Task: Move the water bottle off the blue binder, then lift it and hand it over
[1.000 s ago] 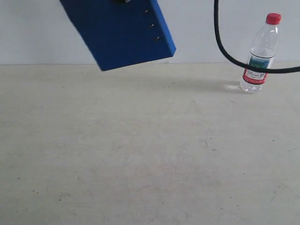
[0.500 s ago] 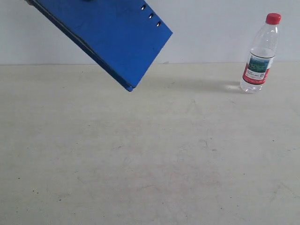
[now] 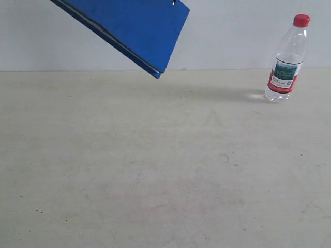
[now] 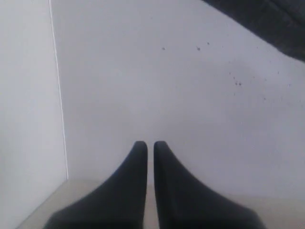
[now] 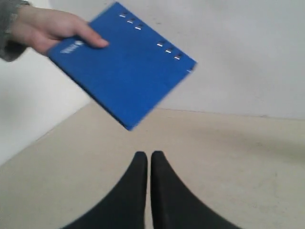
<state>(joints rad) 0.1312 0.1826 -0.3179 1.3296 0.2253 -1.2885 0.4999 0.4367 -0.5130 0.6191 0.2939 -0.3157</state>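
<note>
The water bottle, clear with a red cap and a green, white and red label, stands upright on the table at the far right by the wall. The blue binder hangs tilted in the air at the upper left; in the right wrist view the blue binder is held by a person's hand at one corner, its punched holes along the far edge. My left gripper is shut and empty, facing a white wall. My right gripper is shut and empty, above bare table. Neither gripper shows in the exterior view.
The beige table is speckled and worn, and it meets a white wall at the back. A dark shape crosses one corner of the left wrist view.
The binder has tilted and risen toward the upper left, showing its page edge. A black cable that crossed in front of the bottle one second ago is gone. The bottle has not moved.
</note>
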